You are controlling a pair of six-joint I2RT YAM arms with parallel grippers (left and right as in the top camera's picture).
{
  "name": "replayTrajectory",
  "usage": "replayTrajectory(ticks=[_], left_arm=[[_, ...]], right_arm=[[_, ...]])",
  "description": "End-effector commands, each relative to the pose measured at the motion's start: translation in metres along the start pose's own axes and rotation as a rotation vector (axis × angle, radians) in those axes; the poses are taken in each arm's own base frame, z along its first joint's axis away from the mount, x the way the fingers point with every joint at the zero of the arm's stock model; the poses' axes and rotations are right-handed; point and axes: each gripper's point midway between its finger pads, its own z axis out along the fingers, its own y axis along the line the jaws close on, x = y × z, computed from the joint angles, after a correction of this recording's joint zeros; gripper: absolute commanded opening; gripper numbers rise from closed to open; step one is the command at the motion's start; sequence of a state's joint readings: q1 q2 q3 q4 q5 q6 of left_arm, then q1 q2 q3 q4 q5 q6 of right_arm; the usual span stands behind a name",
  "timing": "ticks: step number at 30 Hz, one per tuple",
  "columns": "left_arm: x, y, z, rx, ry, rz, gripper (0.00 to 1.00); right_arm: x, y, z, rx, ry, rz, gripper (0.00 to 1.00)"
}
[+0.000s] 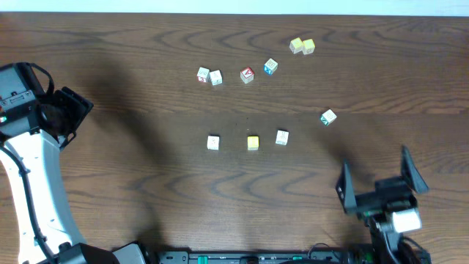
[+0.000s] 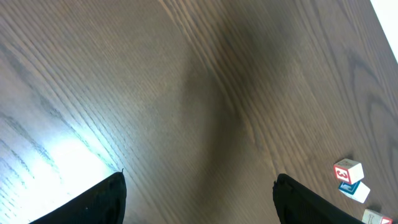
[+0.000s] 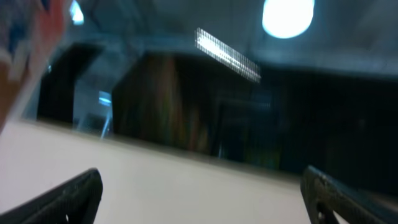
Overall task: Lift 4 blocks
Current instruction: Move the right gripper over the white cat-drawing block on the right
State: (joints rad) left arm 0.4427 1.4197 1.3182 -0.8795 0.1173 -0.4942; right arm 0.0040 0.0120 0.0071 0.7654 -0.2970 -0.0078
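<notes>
In the overhead view the task is only starting, by my judgement: the four small wooden letter cubes with cream-white faces (image 1: 282,137) are all sitting on the dark wood-grain desk (image 1: 132,59). Three are lying in a row near the middle, the yellow-topped cube (image 1: 253,142) between the other two. The green-marked cube (image 1: 328,116) is lying apart to their right, nearest the right tool (image 1: 375,180), which is hovering released and grasping nothing. Six other cubes are standing along the far side: a touching pair of white cubes (image 1: 209,75), a red-faced cube (image 1: 247,75), a blue-faced cube (image 1: 270,67) and a touching pair of yellowish cubes (image 1: 302,46), making ten in all. The next move is probably calling for one arm to reach out over a task cube, descend with its jaws straddling it, then clench. In the left wrist view the left tool (image 2: 199,183) is hanging released over bare desk, well apart from any cube. Two white lettered cubes (image 2: 348,172) and a sliver of a third are showing at the lower right edge, none of them reachable without travelling. In the right wrist view the camera is looking off at a blurred room with two ceiling lights (image 3: 287,15); the released jaws are framing no cube at all.
</notes>
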Motion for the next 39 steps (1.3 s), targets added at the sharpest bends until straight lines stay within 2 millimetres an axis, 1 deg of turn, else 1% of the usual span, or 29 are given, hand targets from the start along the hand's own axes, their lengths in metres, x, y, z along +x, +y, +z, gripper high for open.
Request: replayTrajectory(ticks=[1,2,4,5,7,8,10,12,14,15,18,19,21,23,25,26,29,31,33,35,37,38,39], left_arm=[[-0.002,0.002,0.001,-0.009,-0.001,-0.005,0.76],[-0.002,0.002,0.001,-0.009,-0.001,-0.005,0.76],[-0.002,0.002,0.001,-0.009,-0.001,-0.005,0.76],[-0.002,0.002,0.001,-0.009,-0.001,-0.005,0.76],[-0.002,0.002,0.001,-0.009,-0.001,-0.005,0.76],[-0.002,0.002,0.001,-0.009,0.0,-0.005,0.76],[-0.002,0.002,0.001,-0.009,-0.001,-0.005,0.76],[-0.002,0.002,0.001,-0.009,-0.001,-0.005,0.76],[-0.002,0.002,0.001,-0.009,-0.001,-0.005,0.76],[-0.002,0.002,0.001,-0.009,-0.001,-0.005,0.76],[-0.002,0.002,0.001,-0.009,-0.001,-0.005,0.76],[-0.002,0.002,0.001,-0.009,-0.001,-0.005,0.76],[-0.002,0.002,0.001,-0.009,0.0,-0.005,0.76],[-0.002,0.002,0.001,-0.009,-0.001,-0.005,0.76],[-0.002,0.002,0.001,-0.009,-0.001,-0.005,0.76],[-0.002,0.002,0.001,-0.009,0.0,-0.005,0.76],[-0.002,0.002,0.001,-0.009,0.0,-0.005,0.76],[-0.002,0.002,0.001,-0.009,-0.001,-0.005,0.76],[-0.002,0.002,0.001,-0.009,0.0,-0.005,0.76],[-0.002,0.002,0.001,-0.009,0.0,-0.005,0.76],[-0.002,0.002,0.001,-0.009,-0.001,-0.005,0.76],[-0.002,0.002,0.001,-0.009,0.0,-0.005,0.76],[-0.002,0.002,0.001,-0.009,0.0,-0.005,0.76]], right_arm=[[-0.04,0.002,-0.001,-0.014,-0.143,-0.048,0.99],[-0.052,0.002,0.001,-0.014,-0.171,-0.057,0.99],[-0.069,0.001,0.008,-0.023,-0.182,-0.062,0.99],[-0.076,-0.001,0.014,-0.026,-0.165,-0.056,0.99],[-0.083,-0.005,0.027,-0.026,-0.102,-0.052,0.99],[-0.084,-0.006,0.036,-0.035,-0.055,-0.07,0.99],[-0.079,-0.008,0.053,-0.057,0.055,-0.13,0.99],[-0.066,-0.014,0.069,-0.069,0.177,-0.147,0.99],[-0.047,-0.019,0.085,-0.086,0.309,-0.117,0.99],[-0.032,-0.021,0.092,-0.095,0.392,-0.087,0.99],[0.022,-0.025,0.105,-0.123,0.656,0.01,0.99],[0.048,-0.025,0.107,-0.139,0.768,0.055,0.99],[0.084,-0.015,0.107,-0.208,0.904,0.142,0.99],[0.111,-0.001,0.107,-0.295,0.991,0.239,0.99],[0.136,0.017,0.102,-0.382,1.059,0.356,0.99],[0.151,0.028,0.095,-0.434,1.097,0.429,0.99],[0.178,0.046,0.086,-0.521,1.147,0.557,0.99],[0.199,0.05,0.079,-0.529,1.194,0.596,0.99],[0.22,0.049,0.069,-0.501,1.262,0.603,0.99],[0.242,0.045,0.055,-0.44,1.359,0.568,0.99],[0.258,0.035,0.036,-0.348,1.487,0.483,0.99],[0.265,0.025,0.024,-0.272,1.579,0.415,0.99],[0.268,0.017,0.016,-0.216,1.643,0.363,0.99]])
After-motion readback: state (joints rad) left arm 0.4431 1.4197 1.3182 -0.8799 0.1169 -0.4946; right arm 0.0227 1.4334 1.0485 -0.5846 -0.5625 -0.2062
